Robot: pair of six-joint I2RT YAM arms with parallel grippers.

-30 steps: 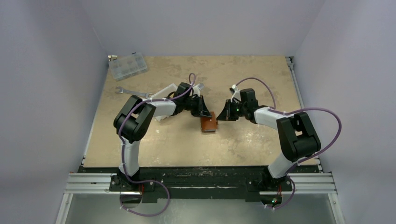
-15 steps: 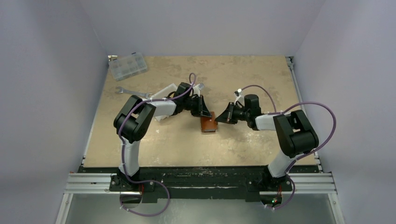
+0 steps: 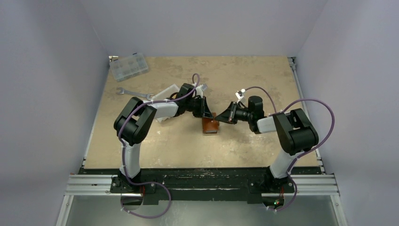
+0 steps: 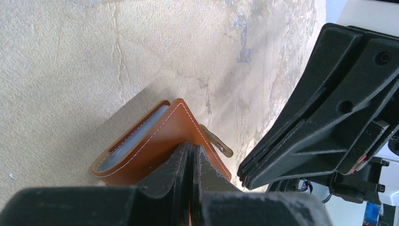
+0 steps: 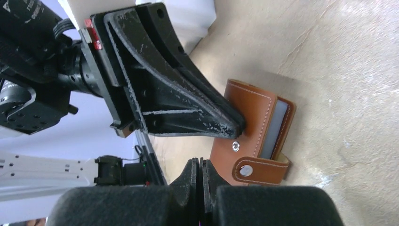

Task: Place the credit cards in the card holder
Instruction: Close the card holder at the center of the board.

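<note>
Pale lavender walls were seen enclosing a tan, mottled counter (image 3: 244, 80), viewed from above. Near its middle the brown leather card holder (image 5: 249, 115) was found lying partly open, its top cover lifted so that a grey-blue lining was shown along one edge. A leather strap (image 5: 263, 170) with a round metal snap was seen at the side of the card holder, and a second small stud was set in the cover just above it.

The left tool (image 4: 190, 149) was closed tight, its two black fingers pressed together on the lifted cover, with a sliver of leather apparently pinched between them. The right tool (image 5: 198, 165) was also fully closed, with nothing held. Its tips were placed just beside the strap, and whether they touched it could not be told. The two tools were pointed at each other across the card holder.

At the far left a clear compartmented box (image 3: 128, 67) was set in the corner. A silver wrench (image 3: 133, 92) was laid nearer, and a white tray (image 3: 168, 90) was partly hidden under the left arm.
</note>
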